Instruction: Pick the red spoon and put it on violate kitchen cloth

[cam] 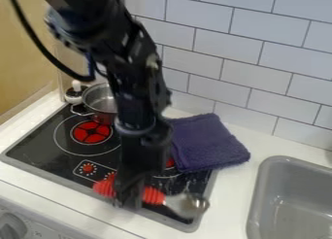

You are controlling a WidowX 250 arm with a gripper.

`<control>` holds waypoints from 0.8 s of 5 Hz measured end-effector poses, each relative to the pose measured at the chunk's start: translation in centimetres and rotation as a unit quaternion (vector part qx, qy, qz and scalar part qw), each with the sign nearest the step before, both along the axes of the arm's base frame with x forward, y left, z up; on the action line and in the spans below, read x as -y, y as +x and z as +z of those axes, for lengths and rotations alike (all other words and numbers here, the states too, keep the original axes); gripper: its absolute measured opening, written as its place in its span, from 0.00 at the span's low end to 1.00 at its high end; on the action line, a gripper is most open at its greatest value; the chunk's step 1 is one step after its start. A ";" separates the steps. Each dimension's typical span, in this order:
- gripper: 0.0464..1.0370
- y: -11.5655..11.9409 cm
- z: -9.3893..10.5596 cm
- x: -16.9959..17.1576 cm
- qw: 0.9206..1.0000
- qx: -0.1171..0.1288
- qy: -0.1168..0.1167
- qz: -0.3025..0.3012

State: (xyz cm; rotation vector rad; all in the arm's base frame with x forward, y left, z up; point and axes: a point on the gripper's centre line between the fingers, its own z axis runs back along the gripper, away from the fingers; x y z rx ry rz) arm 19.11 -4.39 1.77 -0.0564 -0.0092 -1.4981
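"Where is the spoon?" asks the first.

"Low in the view, at the stove's front," says the second. "The metal-headed spoon with the ribbed red handle [154, 196] lies crosswise behind the black two-finger gripper [129, 199]; handle shows on both sides of it, and the head points right, over the grey edge of the black glass stovetop [48, 148]."

"Does the gripper have hold of it?"

"That cannot be told, nor how far the gripper is open. It hangs downward right in front of the handle. Whether the spoon is raised or resting is unclear too."

"And the cloth?"

"The folded violet cloth [206, 142] is farther back, partly over the stove's rear right corner and partly on the white counter [230, 184], near the white tiled wall [256, 73]. The spoon is apart from it."

"What else is around?"

"A shiny metal pot [97, 103] sits at the stove's back left, near the upright black arm [139, 102]. The grey sink [262, 184] is to the right."
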 end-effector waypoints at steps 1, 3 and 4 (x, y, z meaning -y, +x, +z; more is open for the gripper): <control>0.32 -0.9 1.0 -0.1 1.000 -0.024 0.000 -0.006; 0.32 4.2 4.6 1.4 0.999 0.040 -0.029 -0.002; 0.32 6.9 5.3 2.2 0.997 0.058 -0.042 -0.004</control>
